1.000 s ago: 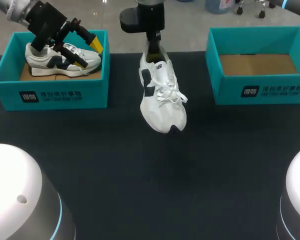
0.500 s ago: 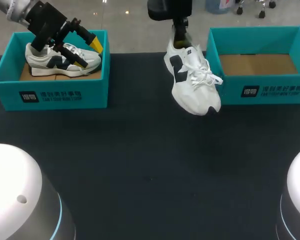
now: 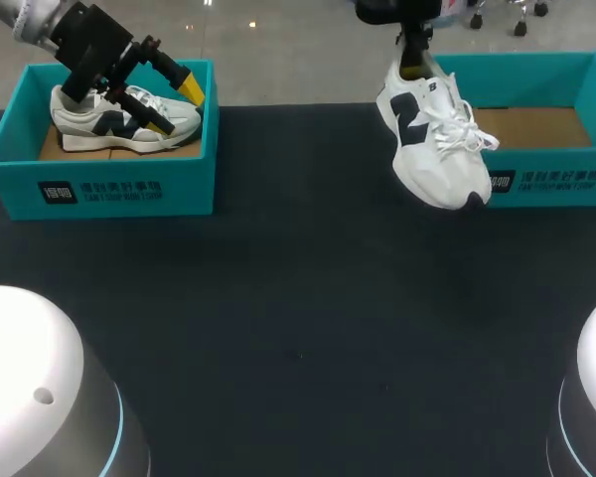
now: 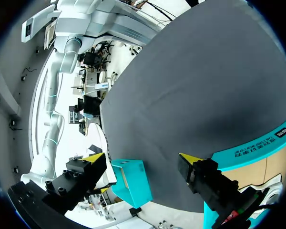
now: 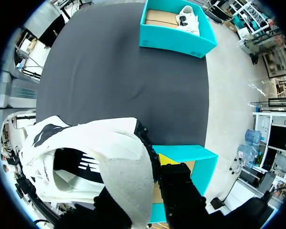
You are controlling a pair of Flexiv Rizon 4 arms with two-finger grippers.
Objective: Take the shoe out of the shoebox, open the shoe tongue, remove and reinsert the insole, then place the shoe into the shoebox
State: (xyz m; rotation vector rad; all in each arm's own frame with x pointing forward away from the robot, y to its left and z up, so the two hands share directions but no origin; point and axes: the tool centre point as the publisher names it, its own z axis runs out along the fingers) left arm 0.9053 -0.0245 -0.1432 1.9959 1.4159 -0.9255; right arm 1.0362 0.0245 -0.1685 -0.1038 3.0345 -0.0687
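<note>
A white shoe with dark side panels hangs toe-down from my right gripper, which is shut on its heel collar. It hangs over the front left corner of the right teal shoebox, whose cardboard floor is bare. In the right wrist view the white shoe fills the space under my right gripper; one yellow fingertip shows outside the heel and the other is hidden inside. My left gripper stands open over a second shoe in the left teal shoebox. In the left wrist view my left gripper holds nothing.
The dark table stretches between the two boxes. The arm bases rise at both near corners, the left and the right. In the right wrist view the left shoebox with its shoe lies far across the table.
My right arm has carried the white shoe to the right, from the table's middle to the right shoebox's front left corner. The left arm has stayed still over the left shoebox.
</note>
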